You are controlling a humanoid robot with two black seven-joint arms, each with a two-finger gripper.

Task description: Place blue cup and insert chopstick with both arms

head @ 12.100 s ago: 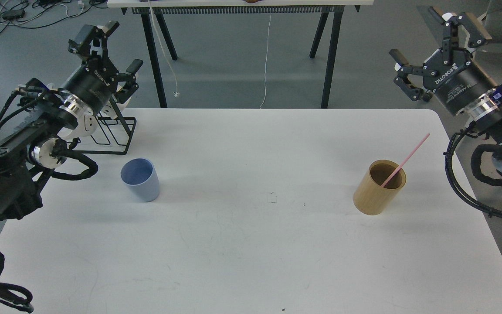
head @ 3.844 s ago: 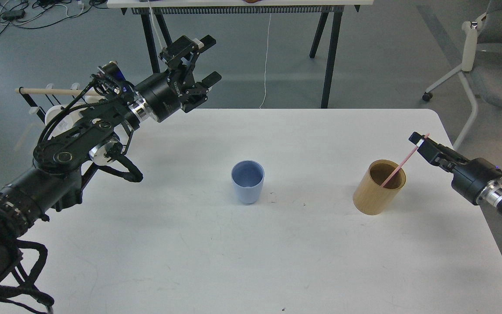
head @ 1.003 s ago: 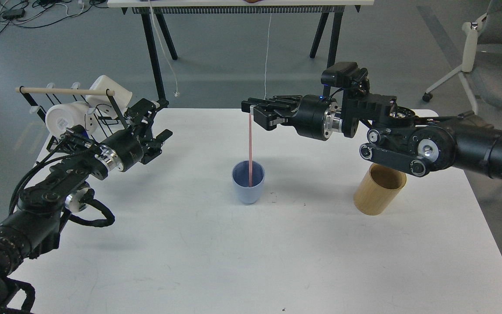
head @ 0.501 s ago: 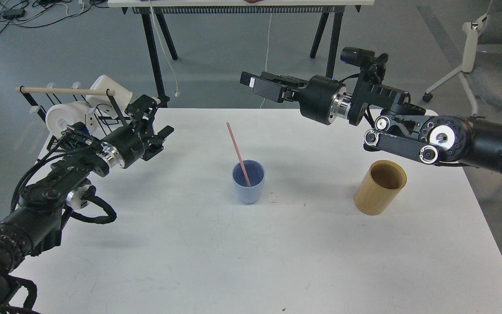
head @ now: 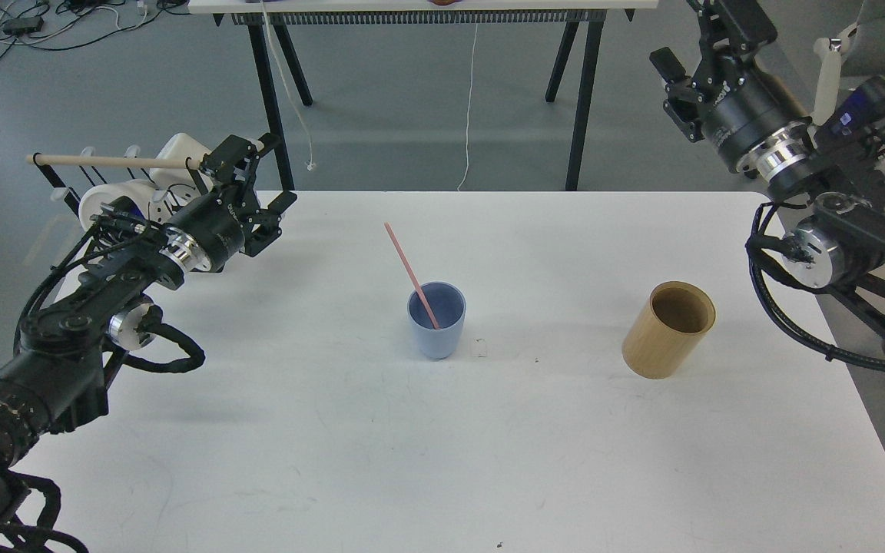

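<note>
Cup point(head: 436, 330) stands upright at table point(head: 442, 461) centre, chopstick point(head: 410, 273) inside, leaning toward 11 o'clock against the rim. My left gripper point(head: 252, 178), fingers apart, hangs empty at 10 o'clock; right gripper point(head: 700, 46), at 2 o'clock, fingers apart, empty. Insertion judged complete.

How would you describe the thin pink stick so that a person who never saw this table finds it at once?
Start at the white table and find the small pale blue-grey plastic cup near its middle. The thin pink stick stands inside it, leaning toward the upper left, its top well above the rim. The tan bamboo-coloured cylinder on the right is empty.
</note>
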